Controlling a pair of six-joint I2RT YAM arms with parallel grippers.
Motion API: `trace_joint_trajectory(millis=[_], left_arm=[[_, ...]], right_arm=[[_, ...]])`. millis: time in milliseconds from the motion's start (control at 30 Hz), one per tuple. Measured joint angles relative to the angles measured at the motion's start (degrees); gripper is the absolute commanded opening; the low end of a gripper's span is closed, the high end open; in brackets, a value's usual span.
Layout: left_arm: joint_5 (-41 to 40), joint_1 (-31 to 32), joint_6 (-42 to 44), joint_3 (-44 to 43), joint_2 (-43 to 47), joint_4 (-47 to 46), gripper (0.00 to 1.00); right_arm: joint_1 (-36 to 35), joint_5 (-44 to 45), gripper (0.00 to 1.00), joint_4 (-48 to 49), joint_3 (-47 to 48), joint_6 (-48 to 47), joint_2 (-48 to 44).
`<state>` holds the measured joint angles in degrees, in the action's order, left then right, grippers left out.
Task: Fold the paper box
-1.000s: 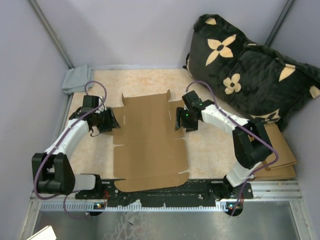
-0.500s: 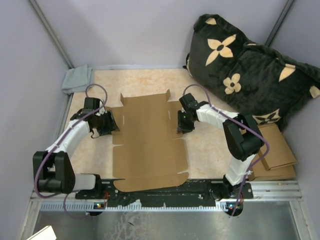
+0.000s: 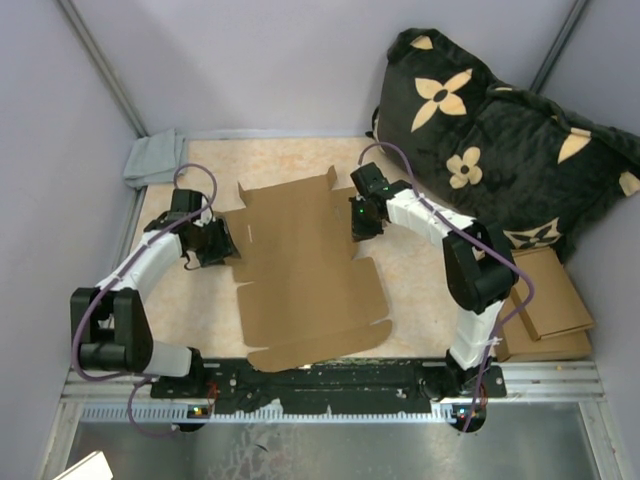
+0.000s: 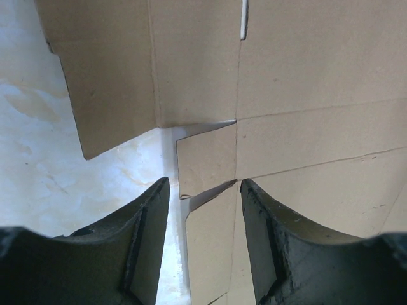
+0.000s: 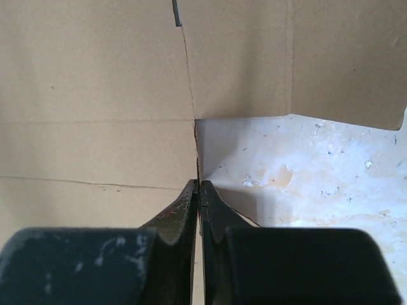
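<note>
Pinching the box [image 3: 300, 270] edge in its clamped right gripper [image 5: 199, 189], the robot should shut the open left gripper [image 4: 203, 187] on the opposite edge, lifting evenly

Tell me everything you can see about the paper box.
The paper box is a plain brown die-cut cardboard sheet, unfolded, with creases, slits and side flaps. It lies nearly flat and slightly skewed on the mottled table. The right claw is pinched shut on its right edge; the open left claw straddles a small left-edge flap.
</note>
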<state>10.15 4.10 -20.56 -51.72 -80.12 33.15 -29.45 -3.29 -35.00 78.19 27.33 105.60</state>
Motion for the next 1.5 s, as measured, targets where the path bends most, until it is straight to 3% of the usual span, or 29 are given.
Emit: trace_joint_trajectory(millis=[800, 1033, 1500], left_arm=[[1.31, 0.02, -0.42, 0.17, -8.83, -3.48, 0.54], [2.43, 0.02, -0.42, 0.17, -8.83, -4.31, 0.43], [8.2, 2.05, -2.23, -2.93, -8.81, -5.29, 0.42]], right_arm=[[0.0, 1.31, 0.04, -2.23, 5.62, -0.55, 4.72], [0.0, 1.05, 0.04, -2.16, 5.62, -0.55, 4.72], [0.11, -0.59, 0.12, -1.57, 5.62, -0.66, 5.18]])
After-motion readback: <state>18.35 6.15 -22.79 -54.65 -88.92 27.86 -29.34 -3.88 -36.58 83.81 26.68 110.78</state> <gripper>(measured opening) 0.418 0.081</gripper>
